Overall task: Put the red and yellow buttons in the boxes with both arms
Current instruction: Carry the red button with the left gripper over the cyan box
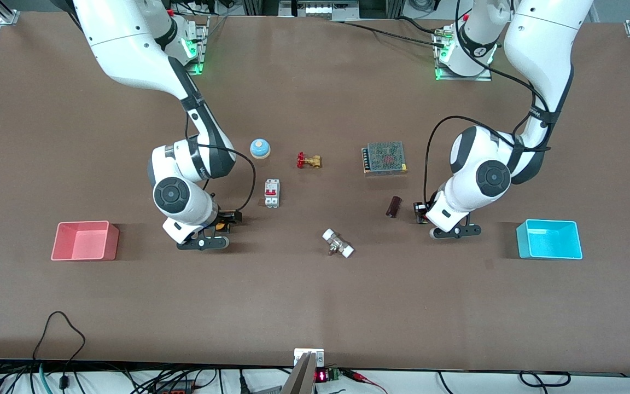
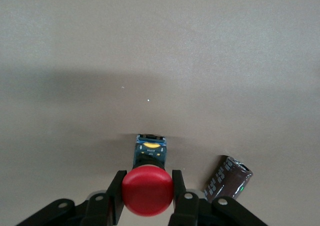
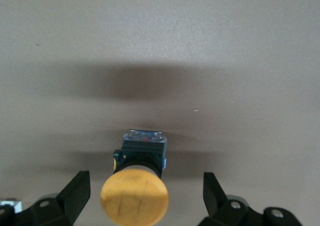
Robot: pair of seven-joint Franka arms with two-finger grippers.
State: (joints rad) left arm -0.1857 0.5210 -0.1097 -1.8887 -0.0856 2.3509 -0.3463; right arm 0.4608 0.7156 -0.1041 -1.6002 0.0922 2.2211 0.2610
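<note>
My left gripper (image 2: 147,183) is shut on the red button (image 2: 147,192), its fingers pressed against both sides of the round cap; the button's dark base points away over the table. In the front view this gripper (image 1: 423,214) is low at the table, toward the cyan box (image 1: 547,221). My right gripper (image 3: 146,181) is open, its fingers wide apart on either side of the yellow button (image 3: 134,198) without touching it. In the front view it (image 1: 226,220) sits low over the yellow button (image 1: 220,224), beside the pink box (image 1: 82,223).
A dark cylinder (image 1: 394,206) lies close beside the red button and also shows in the left wrist view (image 2: 227,178). Mid-table are a blue-and-white bell (image 1: 260,148), a brass valve (image 1: 309,161), a white breaker (image 1: 272,193), a metal power supply (image 1: 384,157) and a white fitting (image 1: 338,243).
</note>
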